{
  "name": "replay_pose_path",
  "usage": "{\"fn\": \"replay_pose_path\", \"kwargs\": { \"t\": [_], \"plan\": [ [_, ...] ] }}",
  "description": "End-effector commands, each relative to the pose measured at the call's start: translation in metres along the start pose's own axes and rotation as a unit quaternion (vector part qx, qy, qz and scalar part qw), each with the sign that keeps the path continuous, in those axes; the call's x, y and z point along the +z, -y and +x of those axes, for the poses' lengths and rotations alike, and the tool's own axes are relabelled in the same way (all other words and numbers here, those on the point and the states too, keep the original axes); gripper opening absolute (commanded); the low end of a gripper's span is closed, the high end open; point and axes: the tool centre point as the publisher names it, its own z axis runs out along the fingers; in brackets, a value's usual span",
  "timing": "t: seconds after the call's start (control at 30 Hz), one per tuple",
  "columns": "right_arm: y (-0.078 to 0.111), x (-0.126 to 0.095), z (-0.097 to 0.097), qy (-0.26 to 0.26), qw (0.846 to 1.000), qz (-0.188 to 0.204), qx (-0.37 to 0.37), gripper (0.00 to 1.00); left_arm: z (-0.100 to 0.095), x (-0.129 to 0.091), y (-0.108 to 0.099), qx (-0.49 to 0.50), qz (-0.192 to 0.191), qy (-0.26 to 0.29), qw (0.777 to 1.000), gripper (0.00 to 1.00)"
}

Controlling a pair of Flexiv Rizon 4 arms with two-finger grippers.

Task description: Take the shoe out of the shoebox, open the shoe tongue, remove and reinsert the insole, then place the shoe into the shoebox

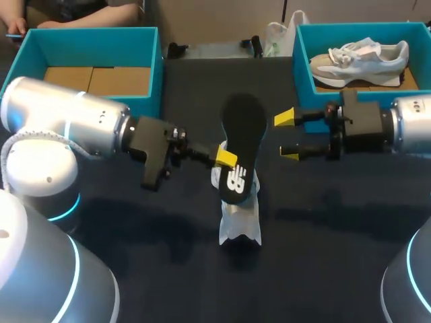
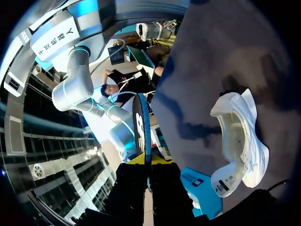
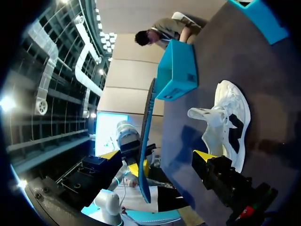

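My left gripper [image 1: 225,159] is shut on the edge of a black insole [image 1: 242,145] and holds it flat above the table's middle. The insole shows edge-on in the left wrist view [image 2: 142,127], reaching out from the left gripper [image 2: 149,169]. Under it a white shoe [image 1: 239,212] lies on the dark table, its opening bare in the left wrist view [image 2: 240,141]. My right gripper [image 1: 288,136] stands open just right of the insole, nothing between its fingers. From the right gripper [image 3: 156,157], the insole [image 3: 146,136] is straight ahead and the shoe [image 3: 228,122] lies below.
A teal shoebox [image 1: 156,74] lined with cardboard stands at the back left. A second teal shoebox [image 1: 301,67] at the back right holds another pale shoe [image 1: 360,57]. A plastic bag [image 1: 279,37] lies at the far edge. The teal shoebox [image 3: 176,70] also shows beyond the insole.
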Motion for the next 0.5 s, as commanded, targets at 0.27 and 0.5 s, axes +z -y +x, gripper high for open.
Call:
{"fn": "replay_pose_path", "kwargs": {
  "t": [0.27,0.5],
  "plan": [
    [-0.011,0.013,0.006,-0.007,0.999,0.037,-0.007,0.71,0.003,0.032,-0.007,0.005,-0.017,-0.003,1.000,0.00],
    [-0.010,0.018,0.006,-0.010,0.999,0.050,-0.007,0.42,0.003,0.040,-0.010,0.003,-0.046,-0.006,0.999,0.00]
  ]
}}
